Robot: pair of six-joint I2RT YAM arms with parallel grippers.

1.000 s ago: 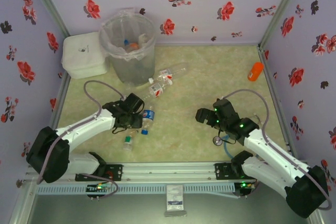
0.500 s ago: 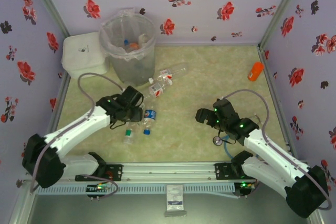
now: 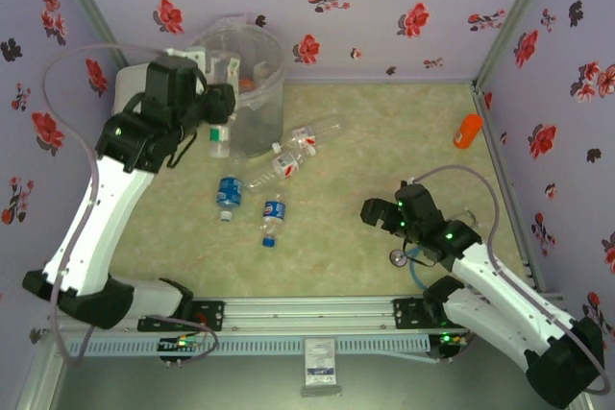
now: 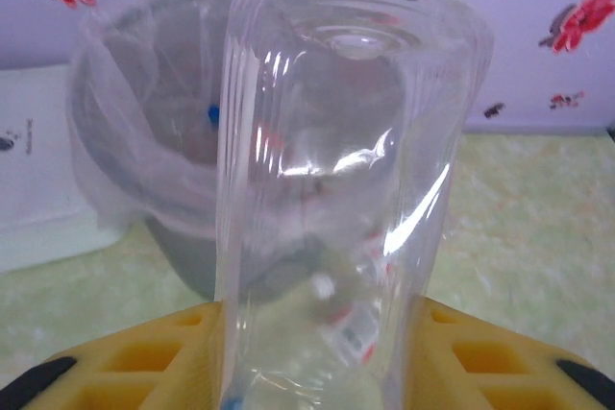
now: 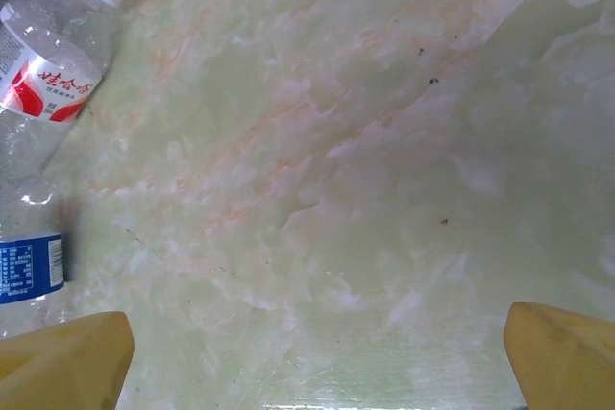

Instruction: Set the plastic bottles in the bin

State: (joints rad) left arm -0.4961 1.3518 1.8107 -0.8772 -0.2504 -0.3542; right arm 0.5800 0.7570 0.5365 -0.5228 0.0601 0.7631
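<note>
Bottle (image 4: 327,189): clear one, between my left fingers (image 4: 125,367), up in the air just beside bin (image 4: 144,189).
Left gripper (image 4: 317,376): clamped on this bottle.
Right gripper (image 5: 312,362): my fingers wide apart, over table (image 5: 384,141).
Other bottles (image 3: 273,218): four lie on table near bin.

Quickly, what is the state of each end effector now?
Left end effector: closed on a bottle.
Right end effector: open, holding nothing.

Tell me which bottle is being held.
The clear bottle between the left gripper's fingers, up beside the bin; the other bottles lie loose on the table.
</note>
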